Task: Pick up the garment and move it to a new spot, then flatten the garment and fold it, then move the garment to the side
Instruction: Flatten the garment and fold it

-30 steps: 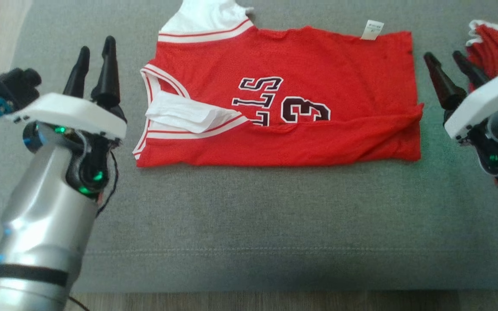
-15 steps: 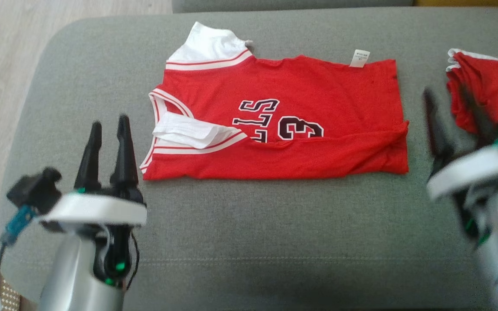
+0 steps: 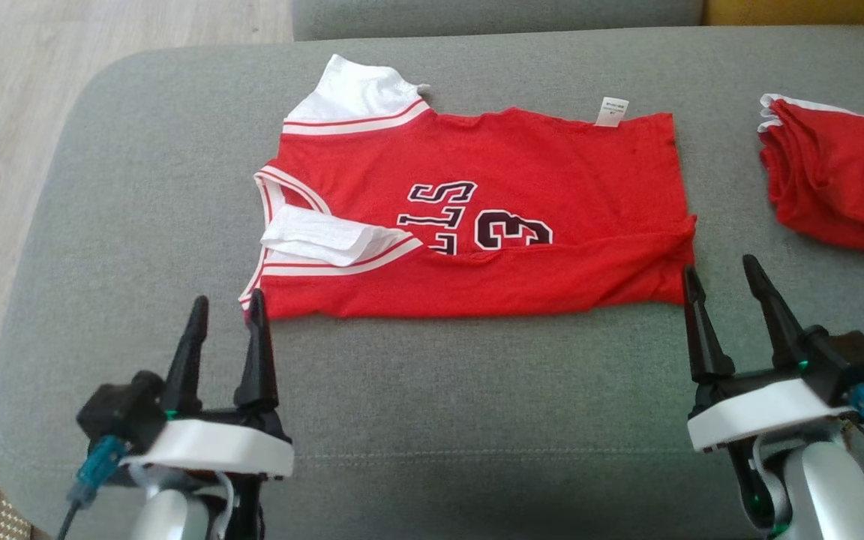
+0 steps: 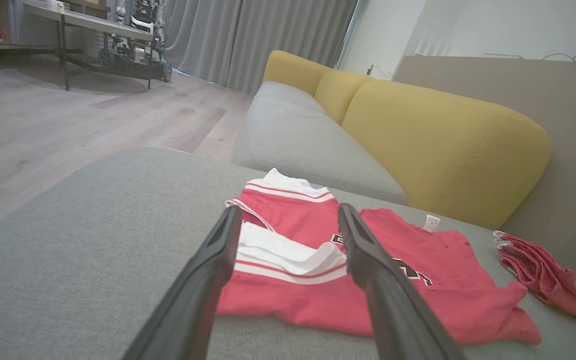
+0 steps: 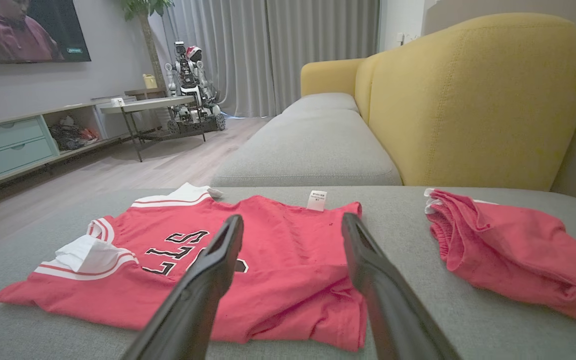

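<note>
The garment (image 3: 477, 217), a red jersey with white trim and black lettering, lies folded lengthwise on the grey cushion (image 3: 432, 420), collar end to the left. My left gripper (image 3: 226, 315) hovers open just in front of its near left corner, nothing between the fingers. Open too, my right gripper (image 3: 723, 281) stands at the near right corner. The left wrist view looks over the garment (image 4: 368, 280) past the open left gripper (image 4: 288, 220). In the right wrist view the garment (image 5: 288, 250) lies beyond the open right gripper (image 5: 293, 227).
A second red garment (image 3: 837, 180) lies crumpled at the cushion's right end, also visible as the red pile (image 5: 513, 250). A yellow sofa back (image 5: 473, 95) rises behind. Wooden floor (image 3: 4, 112) lies left of the cushion's edge.
Both arms have drawn back toward me, from beside the jersey's ends to its near corners. The head camera has tilted, so the whole picture has shifted. The jersey lies as before.
</note>
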